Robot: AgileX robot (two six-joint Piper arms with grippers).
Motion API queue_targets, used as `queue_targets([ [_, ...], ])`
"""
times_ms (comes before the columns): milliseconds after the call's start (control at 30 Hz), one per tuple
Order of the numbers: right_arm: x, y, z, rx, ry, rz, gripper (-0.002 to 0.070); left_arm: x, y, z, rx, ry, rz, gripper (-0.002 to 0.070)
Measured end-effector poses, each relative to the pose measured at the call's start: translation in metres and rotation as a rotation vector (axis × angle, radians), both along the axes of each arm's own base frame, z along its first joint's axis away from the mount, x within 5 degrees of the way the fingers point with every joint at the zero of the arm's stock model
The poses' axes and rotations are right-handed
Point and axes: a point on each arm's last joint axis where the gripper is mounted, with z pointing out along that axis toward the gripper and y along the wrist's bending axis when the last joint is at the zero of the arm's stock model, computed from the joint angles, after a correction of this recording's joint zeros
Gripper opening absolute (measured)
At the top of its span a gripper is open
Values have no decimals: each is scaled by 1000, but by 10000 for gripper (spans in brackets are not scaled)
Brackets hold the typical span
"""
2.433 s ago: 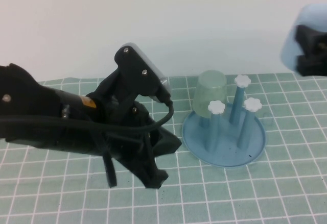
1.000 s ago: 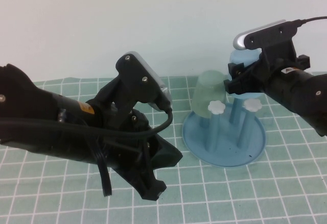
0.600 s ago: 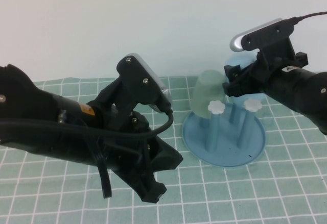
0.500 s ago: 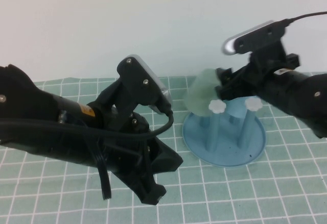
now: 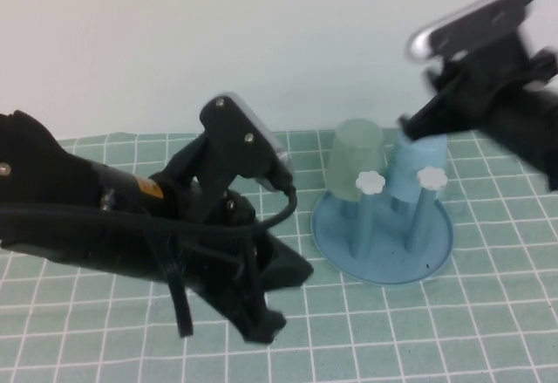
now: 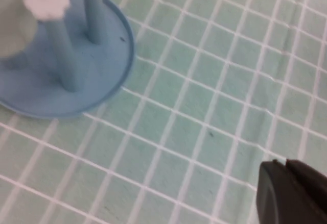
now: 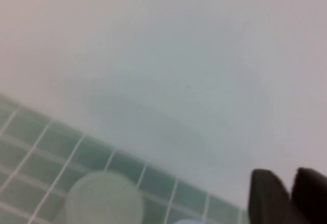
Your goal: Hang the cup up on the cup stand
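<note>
The light blue cup (image 5: 405,169) sits upside down over a back peg of the blue cup stand (image 5: 384,261), beside a pale green cup (image 5: 356,160) on another peg. My right gripper (image 5: 418,127) is above and to the right of the blue cup, apart from it, slightly open and empty. In the right wrist view its fingertips (image 7: 266,196) show a narrow gap, with the green cup (image 7: 104,201) below. My left gripper (image 5: 266,326) is shut and empty, high over the mat left of the stand. The left wrist view shows it (image 6: 283,164) near the stand's base (image 6: 61,96).
A green grid mat (image 5: 488,331) covers the table, with a white wall behind. White flower knobs (image 5: 371,182) top the two front pegs. My bulky left arm (image 5: 105,217) fills the left half of the high view.
My right gripper brought the blue cup over the stand, nudged the green cup, let go of the blue cup on the back peg and rose up to the right. The left arm barely moved.
</note>
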Motion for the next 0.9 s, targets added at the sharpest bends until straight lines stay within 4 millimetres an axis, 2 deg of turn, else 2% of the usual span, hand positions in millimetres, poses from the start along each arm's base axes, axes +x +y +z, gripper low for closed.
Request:
queue_targets([
  [33,-5,-3,10,12,-16,-6,104,2,0,1,-7,-14,13,-1],
  [100,-18,-12,35,61,-57,-19,43,6,0,3,-25,-49,46,-1],
  [267,-63,-29,87,219,-150,60,6,18,-1,10,-84,-147,145,-1],
  [333,-86,-37,104,258,-200,121,2,21,0,12,-98,-174,171,-1],
  [400,-110,-47,113,281,-241,171,0,22,0,13,-107,-185,184,-1],
  [500,-141,-64,108,289,-273,189,0,22,0,13,-108,-187,186,-1],
  [700,-194,-93,59,268,-266,217,0,22,-1,13,-108,-194,178,-1],
  [900,-225,-115,14,308,-245,180,-1,22,-1,14,-126,-181,183,-1],
])
